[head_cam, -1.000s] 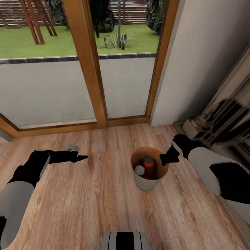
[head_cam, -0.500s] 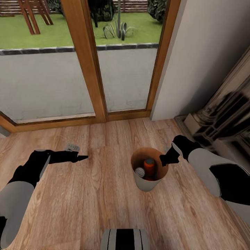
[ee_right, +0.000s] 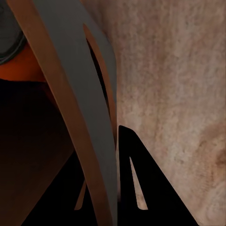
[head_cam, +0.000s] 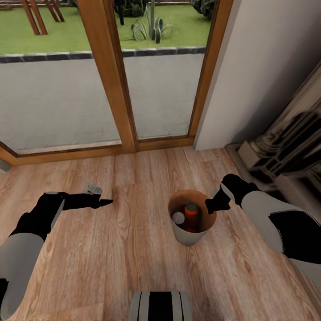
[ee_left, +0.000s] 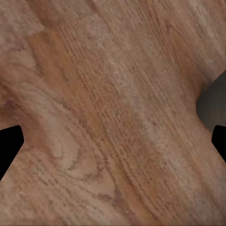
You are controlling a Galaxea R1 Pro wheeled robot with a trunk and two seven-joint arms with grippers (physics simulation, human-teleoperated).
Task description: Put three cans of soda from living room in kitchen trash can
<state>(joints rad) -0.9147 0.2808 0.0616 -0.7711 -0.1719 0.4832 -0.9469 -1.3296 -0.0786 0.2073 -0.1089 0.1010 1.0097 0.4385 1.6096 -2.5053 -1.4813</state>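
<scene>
Bin (head_cam: 192, 235) with cans (head_cam: 191, 216) hangs by its rim, pinched in the right claw (head_cam: 210, 204), while the left claw (head_cam: 104, 203) is empty and spread, far off.

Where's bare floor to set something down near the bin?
Wood floor lies free between the left gripper and the trash can, and toward the glass doors. Crowded: the right gripper clamps the bin's rim; the fireplace borders that side.

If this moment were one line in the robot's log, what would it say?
right gripper: shut on bin rim | cans in bin: two visible | left gripper: open, nothing held | place: wood floor by glass doors
</scene>
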